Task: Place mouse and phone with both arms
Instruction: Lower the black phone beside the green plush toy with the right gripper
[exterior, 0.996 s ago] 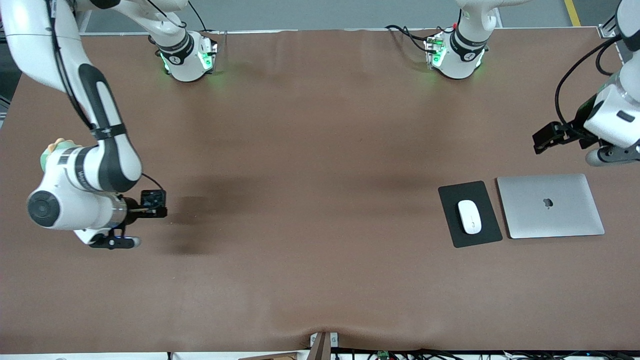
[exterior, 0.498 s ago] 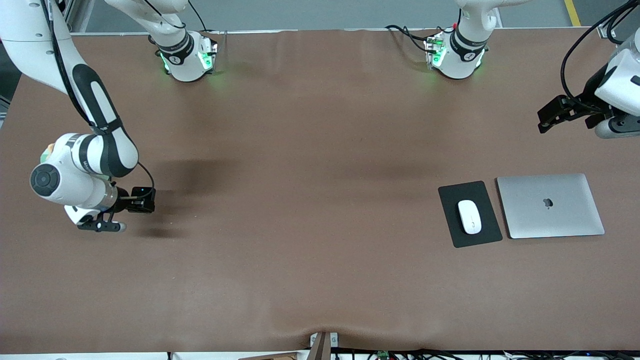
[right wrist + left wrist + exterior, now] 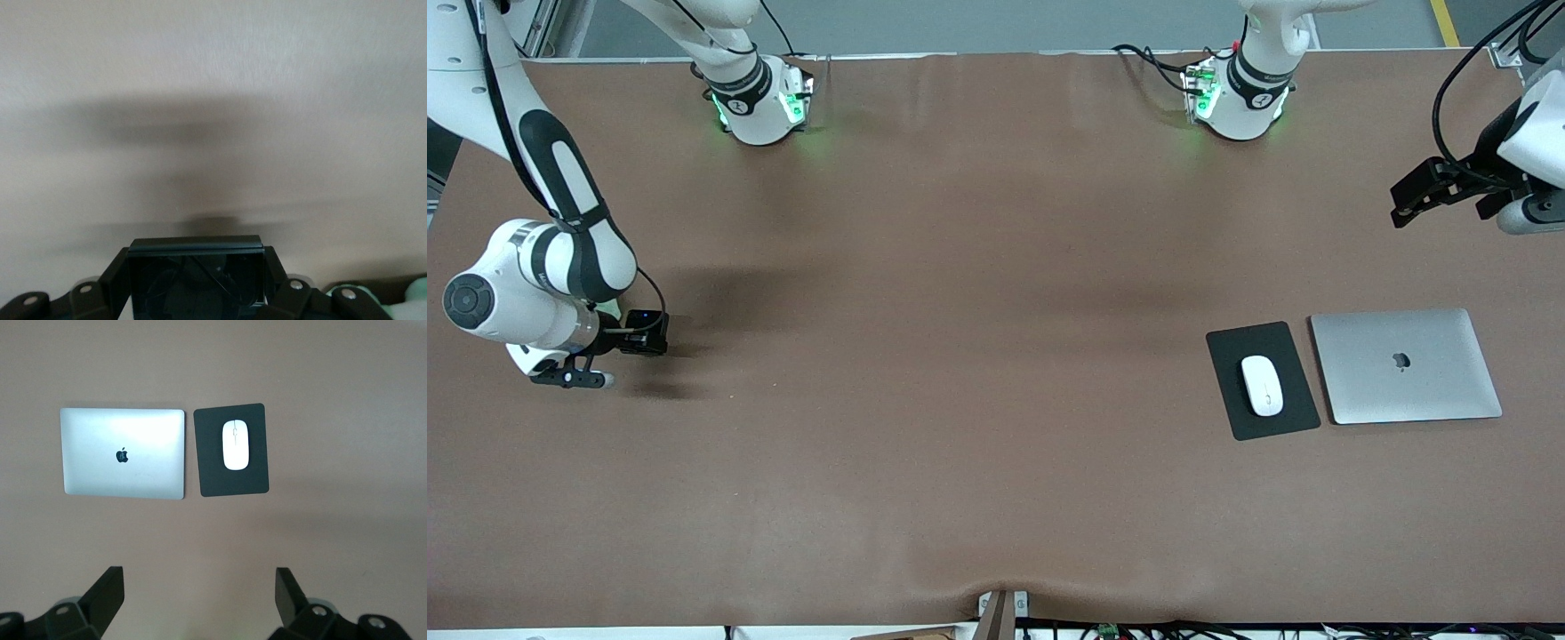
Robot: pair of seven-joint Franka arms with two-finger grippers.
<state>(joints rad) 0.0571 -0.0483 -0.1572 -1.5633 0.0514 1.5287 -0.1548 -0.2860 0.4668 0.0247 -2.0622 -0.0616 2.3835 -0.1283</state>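
Right gripper (image 3: 643,332) mid-left of frame, clamped on phone (image 3: 195,279). Left gripper (image 3: 200,603) upper right, fingers apart. Mouse (image 3: 1262,385) on pad (image 3: 1291,343).

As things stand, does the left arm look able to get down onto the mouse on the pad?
Probably yes. The left tool hangs open over bare table, and the mouse lies uncovered on the mouse pad beside the closed laptop, with nothing over it.

mouse (image 3: 1262,385): glossy white plastic;
mouse pad (image 3: 1263,380): matt black;
laptop (image 3: 1405,365): smooth brushed silver metal;
table (image 3: 960,356): matt brown cloth-like cover;
phone (image 3: 197,279): glossy black
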